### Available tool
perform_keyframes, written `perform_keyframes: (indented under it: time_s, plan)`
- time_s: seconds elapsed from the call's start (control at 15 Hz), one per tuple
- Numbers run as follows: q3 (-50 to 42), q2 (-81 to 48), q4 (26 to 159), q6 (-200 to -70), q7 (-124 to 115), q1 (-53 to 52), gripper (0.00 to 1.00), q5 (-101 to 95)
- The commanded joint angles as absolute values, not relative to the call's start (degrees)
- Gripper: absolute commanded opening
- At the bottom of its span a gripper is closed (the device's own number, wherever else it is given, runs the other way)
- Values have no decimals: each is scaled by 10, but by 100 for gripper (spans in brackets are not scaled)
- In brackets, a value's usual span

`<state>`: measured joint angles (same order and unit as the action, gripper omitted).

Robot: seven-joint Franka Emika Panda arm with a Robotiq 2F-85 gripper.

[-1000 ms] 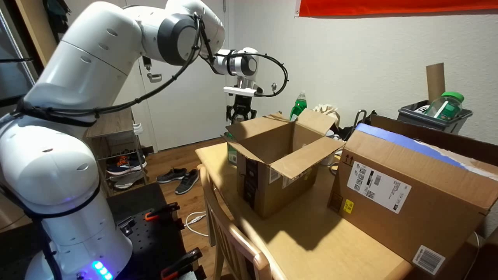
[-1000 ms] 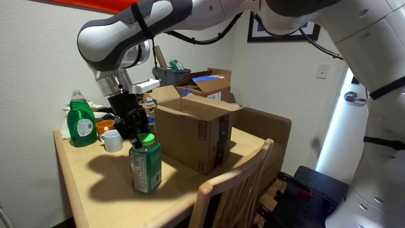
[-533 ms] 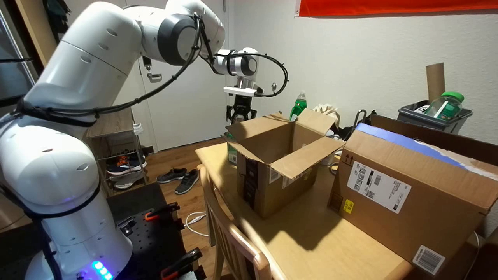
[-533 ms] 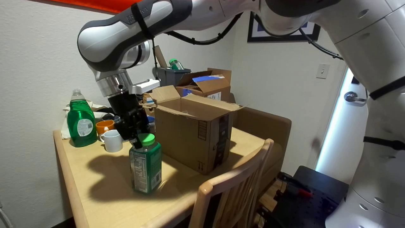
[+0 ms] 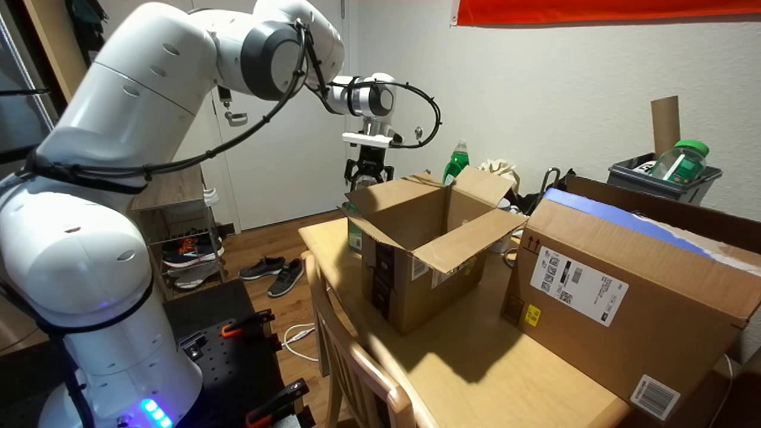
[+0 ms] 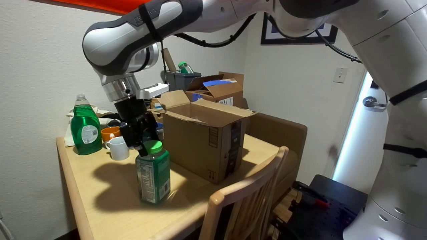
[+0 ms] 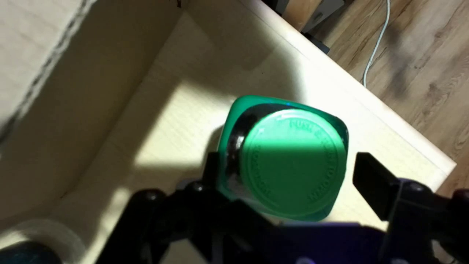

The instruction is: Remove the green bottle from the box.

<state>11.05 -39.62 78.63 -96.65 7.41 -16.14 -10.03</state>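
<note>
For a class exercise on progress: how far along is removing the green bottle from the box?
Done: the green bottle stands on the table beside the box. In progress: nothing is gripped; the hand is open. Left: probably lifting it clear, as it straddles the bottle's top.

The green bottle (image 6: 153,181) stands upright on the table (image 6: 115,220), outside the box (image 6: 191,150) and just beside one of its long walls, with a gap between the two; its squarish, round-cornered body is translucent green and carries a printed label; its bright green round cap (image 7: 295,165) is on, lettering running around its edge in the wrist view; the box, of brown cardboard, stands upright with its top open and its flaps spread outward, a dark band running down one narrow side.
</note>
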Motion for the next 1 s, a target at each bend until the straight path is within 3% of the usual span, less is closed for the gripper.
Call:
perform_keyframes:
  time_s: [0.0,0.93]
  plan:
    - [105,-379,795,-956,69,-161,100,-90]
    - [111,-247,824,-937,95,-147,100,-87]
